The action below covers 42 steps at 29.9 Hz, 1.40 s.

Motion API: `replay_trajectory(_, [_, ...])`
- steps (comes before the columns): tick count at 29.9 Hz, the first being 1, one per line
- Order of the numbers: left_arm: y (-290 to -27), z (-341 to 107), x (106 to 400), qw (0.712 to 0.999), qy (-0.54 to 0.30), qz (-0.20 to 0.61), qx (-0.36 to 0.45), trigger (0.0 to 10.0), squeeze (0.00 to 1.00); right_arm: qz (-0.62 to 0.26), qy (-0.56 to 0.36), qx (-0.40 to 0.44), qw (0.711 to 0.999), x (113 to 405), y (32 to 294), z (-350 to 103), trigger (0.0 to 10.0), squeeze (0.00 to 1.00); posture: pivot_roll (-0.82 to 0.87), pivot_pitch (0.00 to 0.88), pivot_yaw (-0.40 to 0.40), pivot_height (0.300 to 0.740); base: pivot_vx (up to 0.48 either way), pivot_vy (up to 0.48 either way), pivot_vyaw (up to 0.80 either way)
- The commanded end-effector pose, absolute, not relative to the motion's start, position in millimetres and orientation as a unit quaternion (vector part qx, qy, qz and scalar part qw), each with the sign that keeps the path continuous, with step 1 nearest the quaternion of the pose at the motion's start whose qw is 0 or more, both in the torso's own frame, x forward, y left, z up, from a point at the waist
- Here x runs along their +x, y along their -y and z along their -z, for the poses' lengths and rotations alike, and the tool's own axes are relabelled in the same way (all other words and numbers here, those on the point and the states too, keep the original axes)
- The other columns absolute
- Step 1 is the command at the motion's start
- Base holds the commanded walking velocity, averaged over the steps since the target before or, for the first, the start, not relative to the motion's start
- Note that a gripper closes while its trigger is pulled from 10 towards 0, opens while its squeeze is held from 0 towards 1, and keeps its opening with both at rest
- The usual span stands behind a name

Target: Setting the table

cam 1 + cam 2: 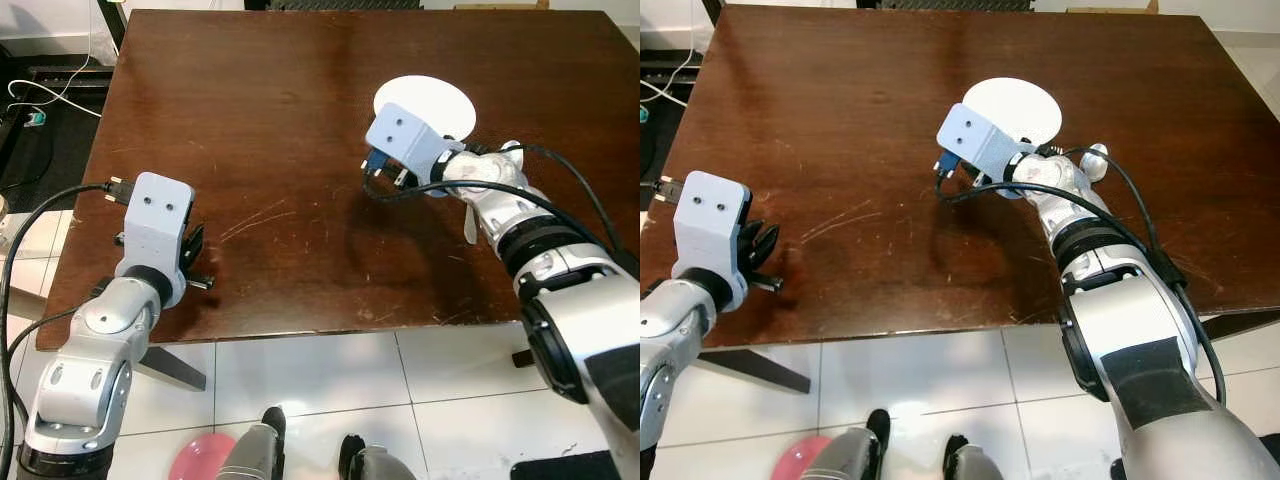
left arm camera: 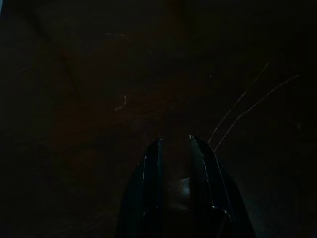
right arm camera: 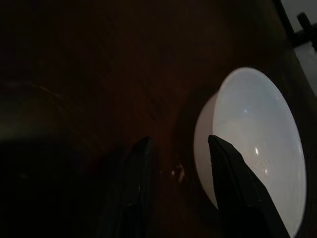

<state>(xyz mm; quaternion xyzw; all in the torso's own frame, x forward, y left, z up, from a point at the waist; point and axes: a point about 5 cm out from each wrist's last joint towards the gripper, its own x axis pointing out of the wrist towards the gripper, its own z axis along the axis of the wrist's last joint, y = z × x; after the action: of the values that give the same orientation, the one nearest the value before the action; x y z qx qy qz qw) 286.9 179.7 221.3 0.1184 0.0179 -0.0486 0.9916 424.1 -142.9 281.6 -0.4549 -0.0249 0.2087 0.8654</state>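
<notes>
On the dark brown wooden table [image 1: 280, 180], toward its far right part, sits the round white shallow bowl [image 1: 435, 102], and I place everything else from that bowl. My right gripper [image 3: 178, 173] hangs just beside the bowl's near-left rim with its two black fingers parted and nothing between them; in the right wrist view one finger [image 3: 225, 158] lies against or just short of the bowl's outer wall, and I cannot tell which.

I judge the bowl to be light, stiff and smooth, probably ceramic or hard plastic, so it may skate across the polished wood if nudged, and could chip if dropped. The rim looks like the only place to take hold: one finger inside, one outside, pinching the wall.

Left of the bowl and nearer me the tabletop is wide open, bare but for scratches, with room to slide or carry. Right of the bowl the table edge is nearer, so I would steer away from it. My left gripper [image 2: 174, 163] rests well apart from the bowl near the table's front left edge, fingers nearly together and holding nothing.
</notes>
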Motion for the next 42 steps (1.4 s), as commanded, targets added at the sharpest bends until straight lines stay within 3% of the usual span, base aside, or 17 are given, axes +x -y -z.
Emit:
replay_trajectory(1, [-181.2, -215.6, 284.7, 0.992, -0.026, 0.045, 0.117, 10.0, 0.0, -0.204, 0.014, -0.46, 0.864, 424.7, 144.6, -279.6, 10.0, 0.0, 0.22, 0.252, 0.034, 0.74, 0.0, 0.0, 0.0])
replay_trajectory(4, [-180.4, -215.4, 285.8, 0.992, -0.025, 0.047, 0.116, 10.0, 0.0, -0.2, -0.007, -0.466, 0.862, 424.9, 147.7, -273.4, 10.0, 0.0, 0.22, 0.245, 0.033, 0.74, 0.0, 0.0, 0.0])
replay_trajectory(5, [-179.9, -215.4, 286.0, 0.992, -0.024, 0.047, 0.116, 10.0, 0.0, -0.198, -0.016, -0.468, 0.861, 425.0, 149.8, -270.6, 7.7, 0.0, 0.22, 0.242, 0.032, 0.74, 0.0, 0.0, 0.0])
replay_trajectory(10, [-179.0, -215.0, 286.5, 0.992, -0.023, 0.048, 0.115, 10.0, 0.0, -0.203, -0.044, -0.465, 0.861, 424.3, 154.1, -261.7, 6.2, 0.0, 0.22, 0.235, 0.031, 0.74, 0.0, 0.0, 0.0])
replay_trajectory(12, [-178.7, -214.5, 286.8, 0.992, -0.023, 0.047, 0.114, 10.0, 0.0, -0.196, -0.052, -0.464, 0.862, 424.2, 157.1, -257.8, 0.0, 0.0, 0.22, 0.229, 0.03, 0.74, 0.0, 0.0, 0.0])
replay_trajectory(34, [-178.3, -214.7, 288.4, 0.993, -0.019, 0.045, 0.112, 10.0, 0.0, -0.195, -0.025, -0.436, 0.878, 424.2, 157.7, -266.4, 0.0, 0.0, 0.22, 0.226, 0.033, 0.74, 0.0, 0.0, 0.0])
replay_trajectory(35, [-178.4, -214.9, 288.3, 0.993, -0.018, 0.045, 0.112, 10.0, 0.0, -0.194, -0.013, -0.433, 0.88, 424.3, 156.6, -269.4, 10.0, 0.0, 0.22, 0.227, 0.035, 0.74, 0.0, 0.0, 0.0])
replay_trajectory(41, [-179.4, -215.9, 288.8, 0.992, -0.016, 0.042, 0.114, 10.0, 0.0, -0.201, 0.046, -0.343, 0.916, 424.1, 151.0, -291.1, 10.0, 0.0, 0.21, 0.234, 0.034, 0.74, 0.0, 0.0, 0.0])
replay_trajectory(42, [-179.3, -216.2, 289.2, 0.992, -0.015, 0.042, 0.114, 10.0, 0.0, -0.203, 0.059, -0.327, 0.921, 423.9, 150.0, -296.7, 10.0, 1.0, 0.21, 0.235, 0.033, 0.74, 0.0, 0.0, 0.0])
